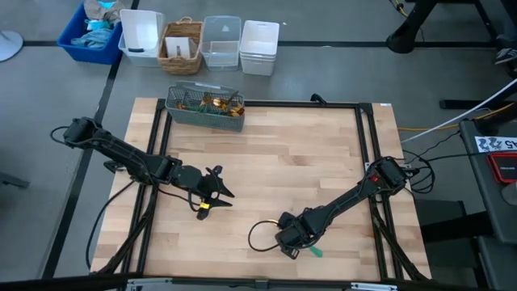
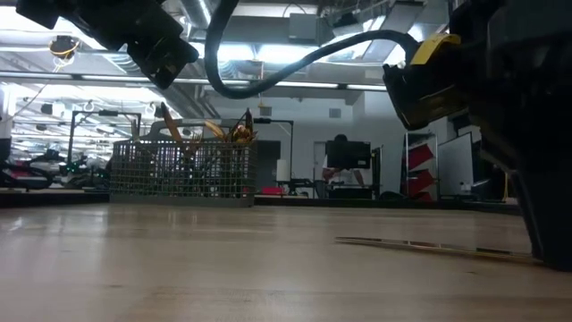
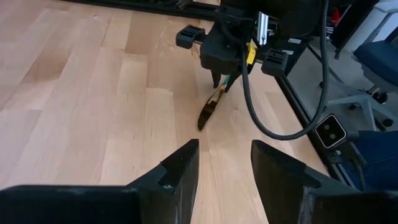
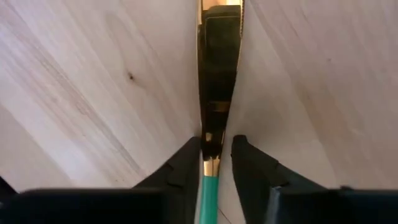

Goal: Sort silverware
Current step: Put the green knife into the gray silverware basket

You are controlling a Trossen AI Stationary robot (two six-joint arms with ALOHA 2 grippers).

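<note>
A knife [image 3: 210, 107] with a gold blade and teal handle lies flat on the wooden table near its near edge, and shows edge-on in the low view [image 2: 429, 245]. My right gripper [image 1: 289, 240] is down on it, fingers closing around its neck [image 4: 211, 149]. My left gripper [image 1: 220, 192] hovers open above the table's left half, aimed at the knife, fingers apart [image 3: 224, 149]. The rest of the silverware [image 1: 216, 103] stands in a grey wire caddy [image 1: 204, 107] at the far edge, with gold heads showing above its rim [image 2: 183, 170]. My right gripper straddles the knife at its neck [image 4: 212, 163], where the gold blade meets the teal handle. The fingers [image 4: 186, 165] come from above, pointing down, one on each side, across the knife's length. The knife lies flat on the table; its teal handle end [image 1: 316, 252] sticks out behind the gripper.
A black frame rail [image 1: 361, 137] runs around the tabletop. Beyond the far edge stand a blue bin [image 1: 90, 36], white bins [image 1: 141, 36], a wicker basket [image 1: 182, 46] and a clear tub [image 1: 220, 42]. A black cable loop [image 1: 258, 234] lies beside my right gripper.
</note>
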